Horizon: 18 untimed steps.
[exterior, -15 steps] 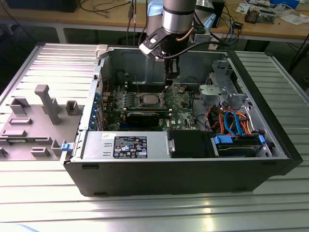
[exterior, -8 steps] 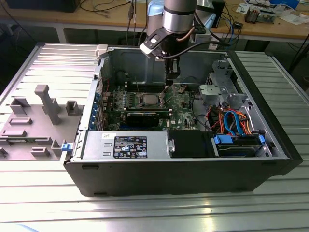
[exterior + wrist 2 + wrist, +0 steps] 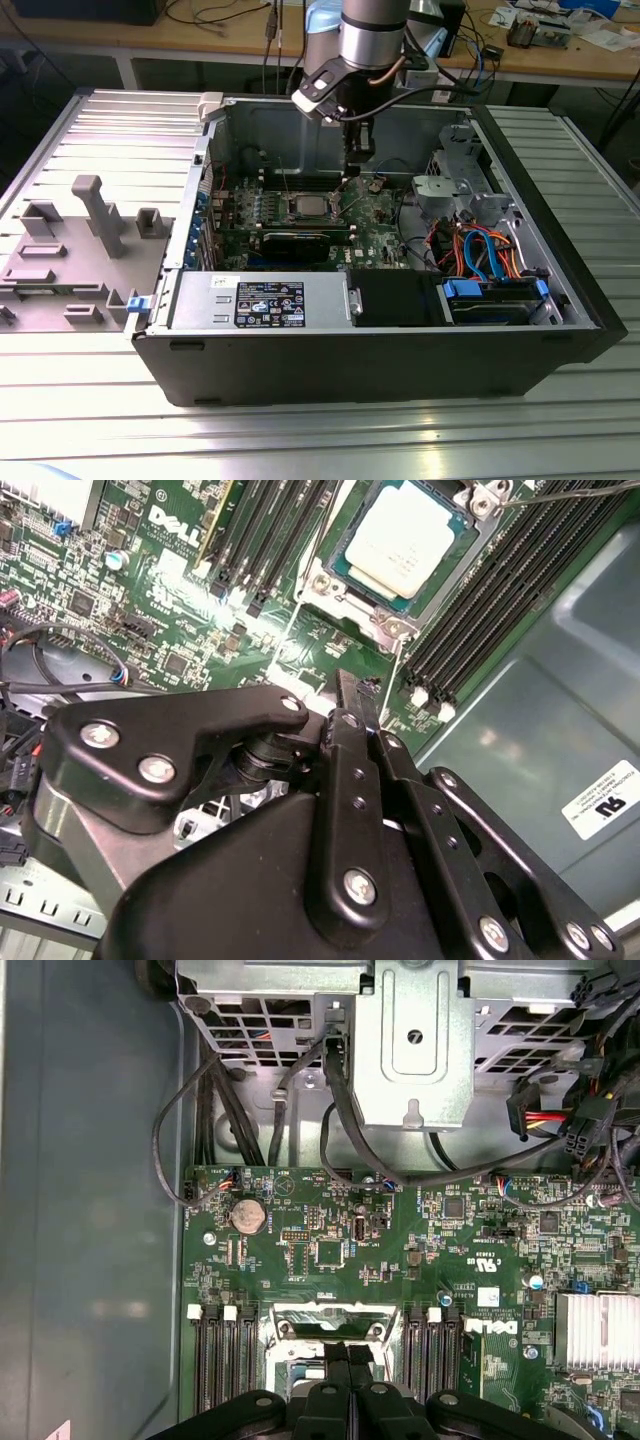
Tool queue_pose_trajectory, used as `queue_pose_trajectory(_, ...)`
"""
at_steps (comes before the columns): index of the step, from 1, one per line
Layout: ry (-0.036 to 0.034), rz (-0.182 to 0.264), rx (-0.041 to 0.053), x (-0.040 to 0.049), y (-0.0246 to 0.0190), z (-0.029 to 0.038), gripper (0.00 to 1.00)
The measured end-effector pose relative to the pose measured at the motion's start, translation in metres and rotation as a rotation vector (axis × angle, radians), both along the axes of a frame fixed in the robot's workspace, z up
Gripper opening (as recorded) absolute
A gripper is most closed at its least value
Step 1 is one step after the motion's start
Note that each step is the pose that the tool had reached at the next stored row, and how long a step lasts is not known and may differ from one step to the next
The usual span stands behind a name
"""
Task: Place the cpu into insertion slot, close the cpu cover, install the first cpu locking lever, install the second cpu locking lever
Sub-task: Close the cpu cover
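Two banks of long black memory slots flanking insertion slot; cpu, dull silver square, sitting inside shiny rim; gripper hovering beside, fingers pressing together, empty.

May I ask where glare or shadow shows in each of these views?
Exterior view: overhead light streaks the ribbed metal table, the computer case interior dimmer. Second wrist view: white glare on the motherboard near the tool. First wrist view: soft sheen on the case floor.

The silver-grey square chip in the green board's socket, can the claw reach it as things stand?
Probably yes: in the second wrist view the silver-grey square chip lies bare-topped, and the black claw hangs close by with nothing between them.
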State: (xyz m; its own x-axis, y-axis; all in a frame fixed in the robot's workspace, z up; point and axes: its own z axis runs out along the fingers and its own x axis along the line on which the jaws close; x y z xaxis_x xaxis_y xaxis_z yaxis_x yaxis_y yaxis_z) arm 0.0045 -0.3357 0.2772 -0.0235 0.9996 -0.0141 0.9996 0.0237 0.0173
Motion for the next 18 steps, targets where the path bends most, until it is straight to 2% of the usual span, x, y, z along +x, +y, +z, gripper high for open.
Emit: queue_pose_trajectory(18, -0.0001, 0.0, 0.0, 0.0042, 0.0, 0.0, 0.11)
